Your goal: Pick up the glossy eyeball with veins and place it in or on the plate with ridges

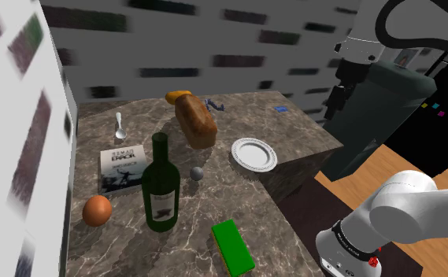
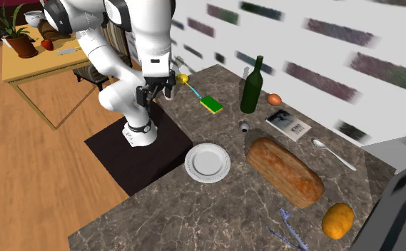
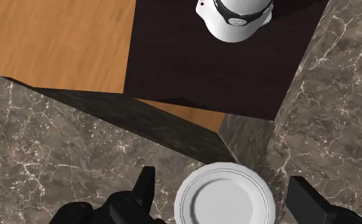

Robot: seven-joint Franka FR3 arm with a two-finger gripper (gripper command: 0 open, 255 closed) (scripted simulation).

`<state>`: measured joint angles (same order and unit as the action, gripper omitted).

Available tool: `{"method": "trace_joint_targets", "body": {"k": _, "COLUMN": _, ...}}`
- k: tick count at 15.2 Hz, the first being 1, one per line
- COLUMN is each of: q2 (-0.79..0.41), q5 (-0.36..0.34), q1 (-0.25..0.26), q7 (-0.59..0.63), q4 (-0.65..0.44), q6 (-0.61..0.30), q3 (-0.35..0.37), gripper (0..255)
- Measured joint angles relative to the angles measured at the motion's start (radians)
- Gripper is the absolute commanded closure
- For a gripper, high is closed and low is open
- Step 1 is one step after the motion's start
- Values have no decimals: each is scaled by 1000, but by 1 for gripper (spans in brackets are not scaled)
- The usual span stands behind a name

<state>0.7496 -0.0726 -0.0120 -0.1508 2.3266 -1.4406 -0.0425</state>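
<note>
Two fingers [image 3: 308, 202] of the black end effector [image 3: 221, 178] stand apart (holding nothing); the glossy grey eyeball [image 1: 198, 172] lies near the white ridged round plate [image 1: 254, 154] at the marbled surface's [image 1: 127, 118] edge.

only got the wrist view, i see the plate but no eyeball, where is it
Observer: The eyeball sits on the counter between the plate and the bottle.
Operator: anything touching it
Observer: No. The bread lies just beyond it in the shoulder view, with a gap showing.
Operator: clutter between it and the plate
Observer: None. The sponge lies off by the counter's edge, beside the bottle.
</note>
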Motion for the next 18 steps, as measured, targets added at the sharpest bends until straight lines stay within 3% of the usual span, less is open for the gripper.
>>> {"method": "trace_joint_targets", "body": {"k": 4, "q2": -22, "q5": 27, "q1": 15, "q7": 25, "q4": 21, "q6": -51, "q3": 22, "gripper": 0}}
{"method": "trace_joint_targets", "body": {"k": 8, "q2": -58, "q5": 80, "q1": 47, "q7": 75, "q4": 93, "q6": -177, "q3": 70, "gripper": 0}}
{"method": "trace_joint_targets", "body": {"k": 18, "q2": -254, "q5": 186, "q1": 125, "q7": 183, "q4": 130, "q6": -468, "q3": 193, "gripper": 0}}
